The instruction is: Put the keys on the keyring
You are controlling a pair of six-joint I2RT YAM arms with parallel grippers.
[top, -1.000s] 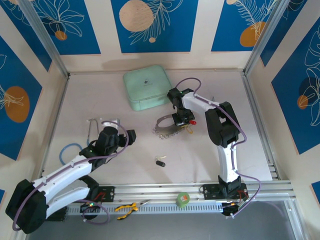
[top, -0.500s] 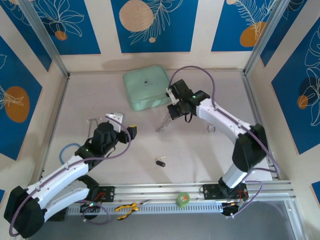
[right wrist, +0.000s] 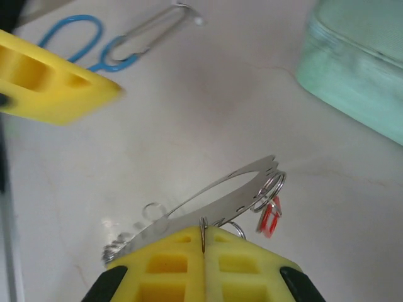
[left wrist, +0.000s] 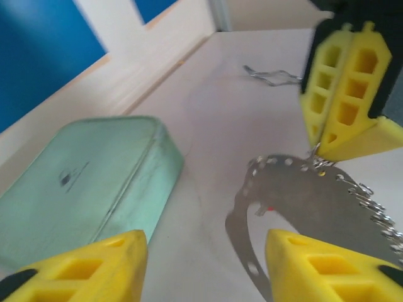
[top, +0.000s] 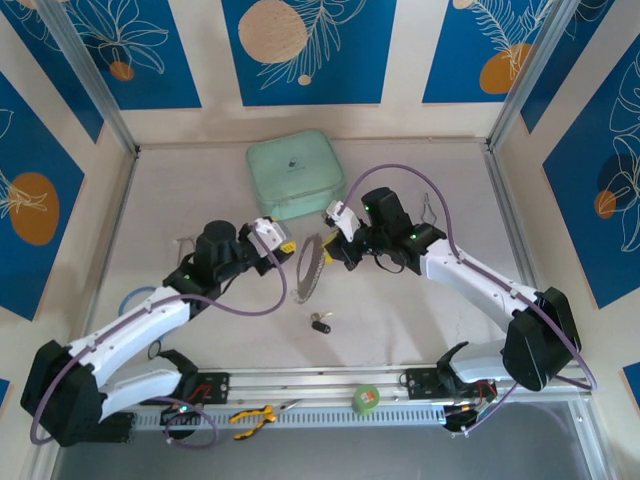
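Above the table (top: 420,310), the right gripper (right wrist: 203,236) clamps the keyring (right wrist: 220,192), so the left gripper (top: 278,240), jaws half open and closing, probably must next grip the keyring too.

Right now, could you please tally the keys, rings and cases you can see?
Keys: 2 (black-headed key, red-headed key)
Rings: 1 (keyring)
Cases: 1 (mint-green case)
Total: 4

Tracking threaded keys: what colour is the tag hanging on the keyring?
Red tag on the keyring; right wrist view clearest.
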